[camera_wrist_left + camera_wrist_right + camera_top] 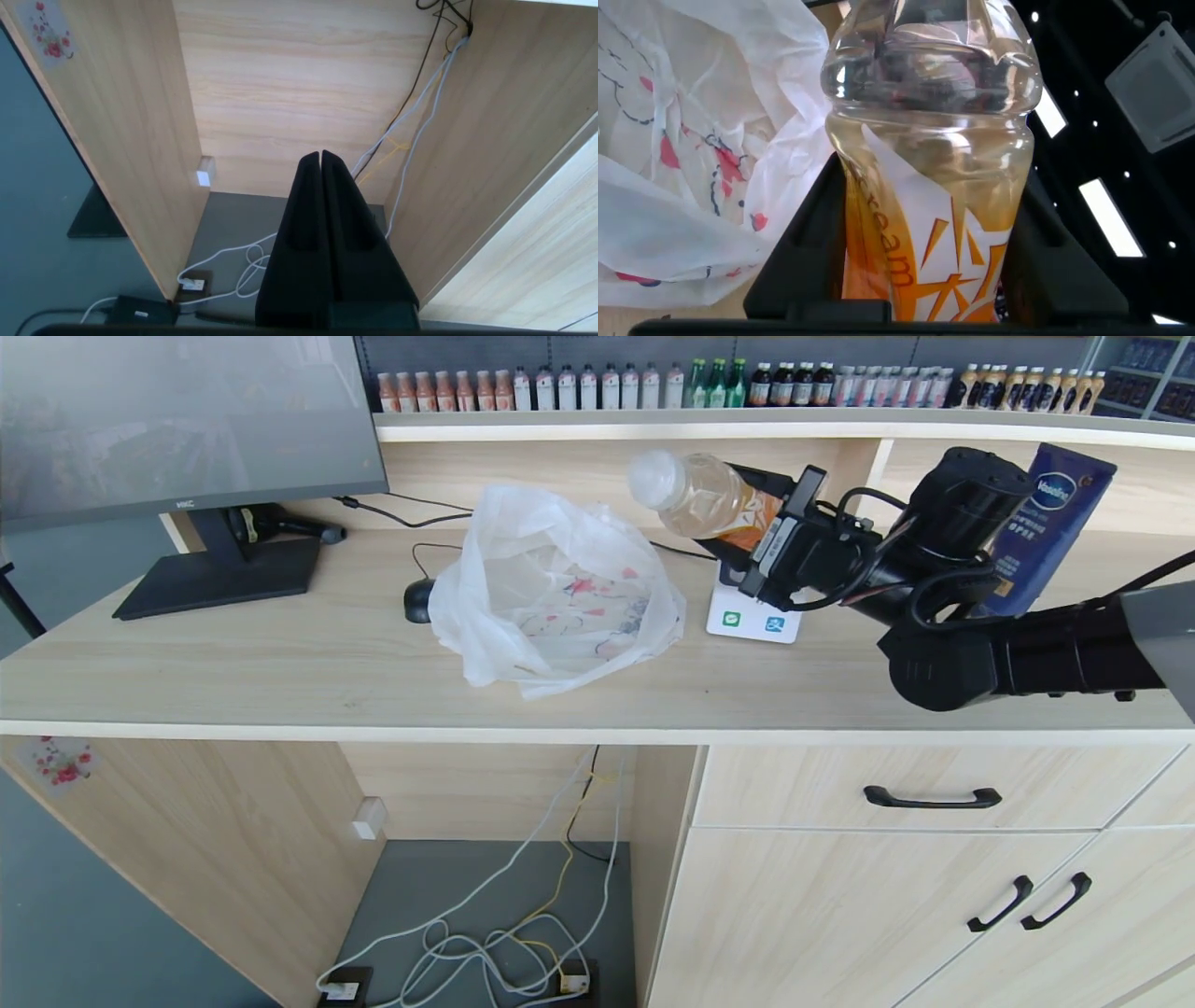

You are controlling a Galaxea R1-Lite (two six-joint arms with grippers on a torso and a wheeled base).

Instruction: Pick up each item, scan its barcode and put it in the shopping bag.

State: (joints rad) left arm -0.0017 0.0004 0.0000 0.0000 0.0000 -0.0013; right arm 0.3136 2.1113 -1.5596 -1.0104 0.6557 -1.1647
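While clamping the bottle (693, 495) in the fingers of the right gripper (756, 523), hovers tilted above the tabletop (280, 663), just right of the shopping bag (560, 588). Seems early: bottle not yet bagged, 1 blue tube (1060, 513) standing untouched behind. Holds left gripper (321, 166) fingers pressed together below the tabletop.

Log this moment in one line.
right gripper: shut on bottle, above counter beside bag | left gripper: shut, empty, low | bag: open on counter

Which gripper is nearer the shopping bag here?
Right. The right gripper holds the bottle above the counter, just beside the shopping bag; the left gripper is low, facing the cables under the counter.
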